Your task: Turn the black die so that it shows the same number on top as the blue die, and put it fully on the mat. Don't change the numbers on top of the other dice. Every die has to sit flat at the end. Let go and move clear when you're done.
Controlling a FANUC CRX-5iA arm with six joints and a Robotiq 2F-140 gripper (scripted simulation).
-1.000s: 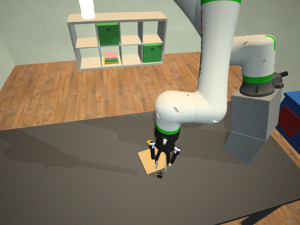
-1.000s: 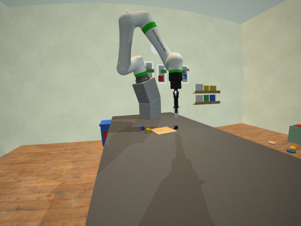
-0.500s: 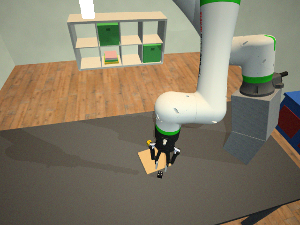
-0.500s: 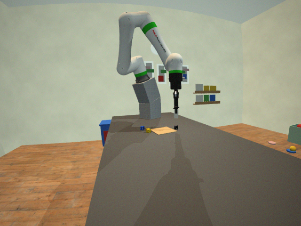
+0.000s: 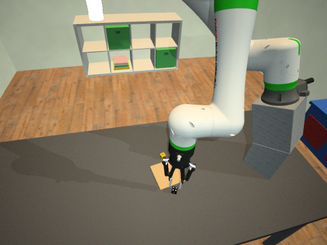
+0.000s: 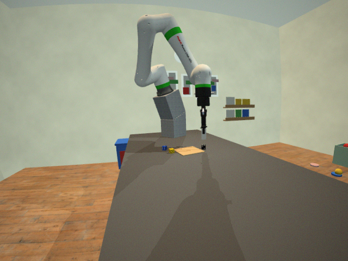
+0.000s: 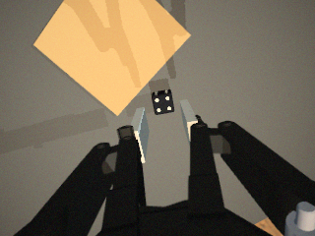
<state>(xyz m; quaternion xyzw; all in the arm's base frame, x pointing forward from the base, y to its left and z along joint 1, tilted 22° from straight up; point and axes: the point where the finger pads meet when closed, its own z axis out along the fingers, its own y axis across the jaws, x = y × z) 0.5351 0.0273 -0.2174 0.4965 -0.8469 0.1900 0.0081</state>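
Three dice: we count a black die (image 7: 162,102), a yellow die (image 6: 171,150) and a blue die (image 6: 164,147) on the table (image 6: 174,213).
Black die: it lies flat on the table just off the mat (image 7: 110,46), near one corner, not on it. Four pips face up in the wrist view.
Blue die: it sits beside the yellow one on the far side of the mat from the black die — its top number is too small for us to read.
Gripper: the gripper (image 7: 162,123) hangs above the black die, fingers narrowed to a gap a little wider than the die, with nothing between them. It holds nothing.
Step in hand: we judge this the approach to the first grasp — the fingers are pre-set and lined up over the die but well above it.
Next move: we would descend straight until the pads flank two opposite side faces, then close; the gap leaves little slack, so a small offset could nudge the die.
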